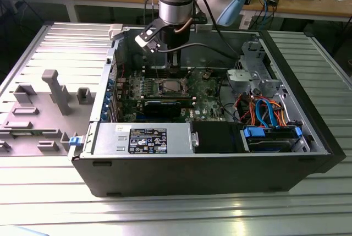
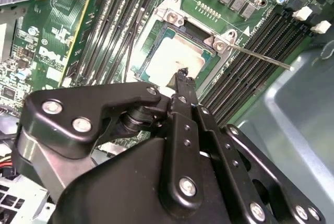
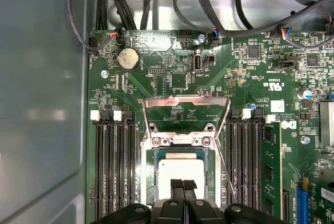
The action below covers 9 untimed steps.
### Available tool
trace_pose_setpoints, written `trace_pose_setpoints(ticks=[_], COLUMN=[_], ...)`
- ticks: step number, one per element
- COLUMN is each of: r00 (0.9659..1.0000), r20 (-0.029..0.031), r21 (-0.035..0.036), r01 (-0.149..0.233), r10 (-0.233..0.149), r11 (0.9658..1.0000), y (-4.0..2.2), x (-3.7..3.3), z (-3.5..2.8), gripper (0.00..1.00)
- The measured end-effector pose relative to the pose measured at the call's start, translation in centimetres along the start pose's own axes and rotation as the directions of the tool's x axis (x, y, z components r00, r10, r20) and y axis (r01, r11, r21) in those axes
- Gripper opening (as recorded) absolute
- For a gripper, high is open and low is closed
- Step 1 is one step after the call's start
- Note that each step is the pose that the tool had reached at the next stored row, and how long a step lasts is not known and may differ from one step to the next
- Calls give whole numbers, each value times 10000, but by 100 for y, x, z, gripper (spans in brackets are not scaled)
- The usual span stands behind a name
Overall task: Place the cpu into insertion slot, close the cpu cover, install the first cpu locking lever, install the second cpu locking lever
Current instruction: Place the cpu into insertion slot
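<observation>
Where end effector point(image 3: 182, 184) hovers, cpu point(image 3: 177, 169) lies beneath

My claw point(image 3: 182, 185) hangs just above the insertion slot point(image 3: 147, 172), which I can reach freely from overhead. The raised cpu cover point(image 3: 186, 101) blocks one side, memory slots point(image 3: 112, 166) flank two others, and a thin lever point(image 2: 261, 56) juts alongside.

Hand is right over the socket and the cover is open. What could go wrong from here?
1. The hand, fingertips shut, is poised close over the cpu lying in the insertion slot; pressing or sliding there could nudge the chip askew and perhaps harm the slot.
2. The cpu cover is folded back open and a thin locking lever juts out unlatched beside the slot; either might snag the hand.
</observation>
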State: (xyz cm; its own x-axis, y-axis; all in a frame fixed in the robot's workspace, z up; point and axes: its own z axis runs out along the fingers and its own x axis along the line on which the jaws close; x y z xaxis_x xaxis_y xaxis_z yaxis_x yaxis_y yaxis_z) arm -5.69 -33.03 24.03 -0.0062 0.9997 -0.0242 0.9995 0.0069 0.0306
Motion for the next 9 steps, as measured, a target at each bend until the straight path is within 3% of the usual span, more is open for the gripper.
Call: trace_pose_setpoints(ticks=[9], r00=[10000], r20=[14], r21=[1], r01=[1], r10=[-1], r11=[10000], y=[6], x=[-4], z=[-191], gripper=[11])
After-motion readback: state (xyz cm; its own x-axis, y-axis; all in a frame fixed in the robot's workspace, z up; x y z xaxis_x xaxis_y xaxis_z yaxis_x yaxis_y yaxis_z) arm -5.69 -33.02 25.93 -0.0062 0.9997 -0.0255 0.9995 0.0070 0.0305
